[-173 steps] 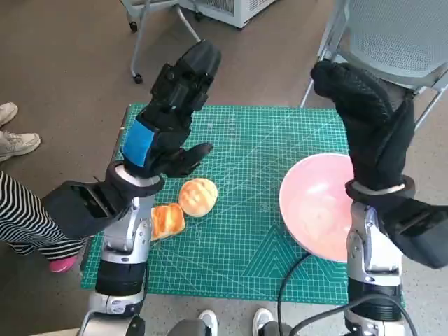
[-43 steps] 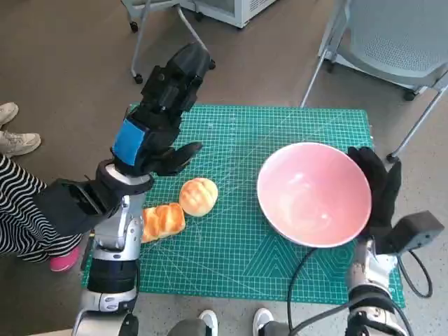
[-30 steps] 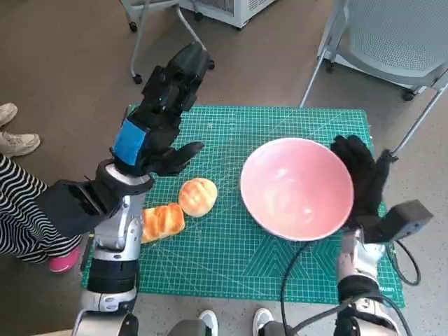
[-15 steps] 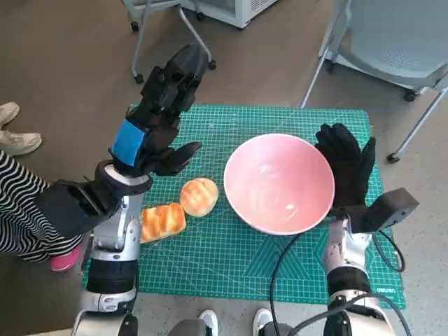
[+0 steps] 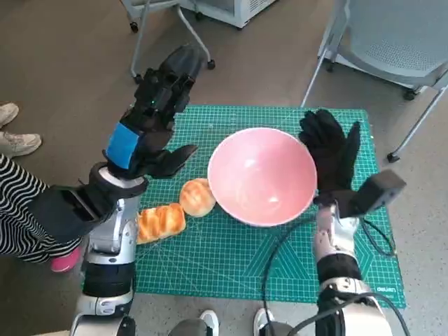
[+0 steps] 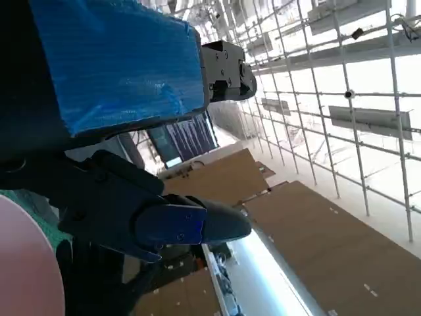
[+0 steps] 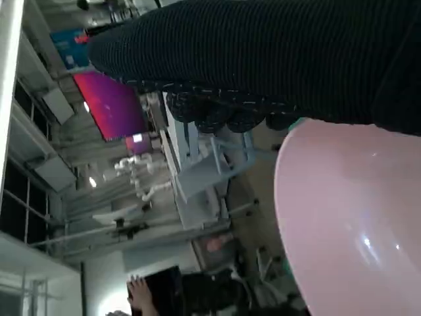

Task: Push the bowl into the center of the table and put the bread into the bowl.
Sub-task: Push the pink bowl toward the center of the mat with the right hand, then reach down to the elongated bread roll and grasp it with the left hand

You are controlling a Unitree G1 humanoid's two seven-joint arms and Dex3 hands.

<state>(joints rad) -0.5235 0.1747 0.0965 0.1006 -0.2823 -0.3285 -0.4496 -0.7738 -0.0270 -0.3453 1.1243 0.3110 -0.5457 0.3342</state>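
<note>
Gloved in black knit, the right hand (image 5: 330,155) stands flat and upright against the right side of the round pink bowl (image 5: 262,176), fingers spread and holding nothing; in the right wrist view the glove (image 7: 276,59) lies right along the bowl's pale pink rim (image 7: 342,224). That bowl sits near the middle of the green gridded cutting mat (image 5: 231,259) that covers the table, its left rim just beside, perhaps touching, the round golden bread bun (image 5: 197,197). A second piece of bread, an oblong glazed loaf with ridges (image 5: 160,222), lies touching the bun on its left, close to the mat's left edge. Above that edge, the black left hand with blue tape over its back (image 5: 150,119) hangs in the air, its fingers loosely extended toward the far side of the table and grasping nothing; the left wrist view shows its taped back (image 6: 112,62) and a black finger (image 6: 151,217) against a ceiling. At the far left of the head view a person's striped sleeve or leg (image 5: 21,210) and a pale shoe (image 5: 15,143) show on the brown floor, and chair legs on castors (image 5: 161,35) stand beyond the table's far edge.
</note>
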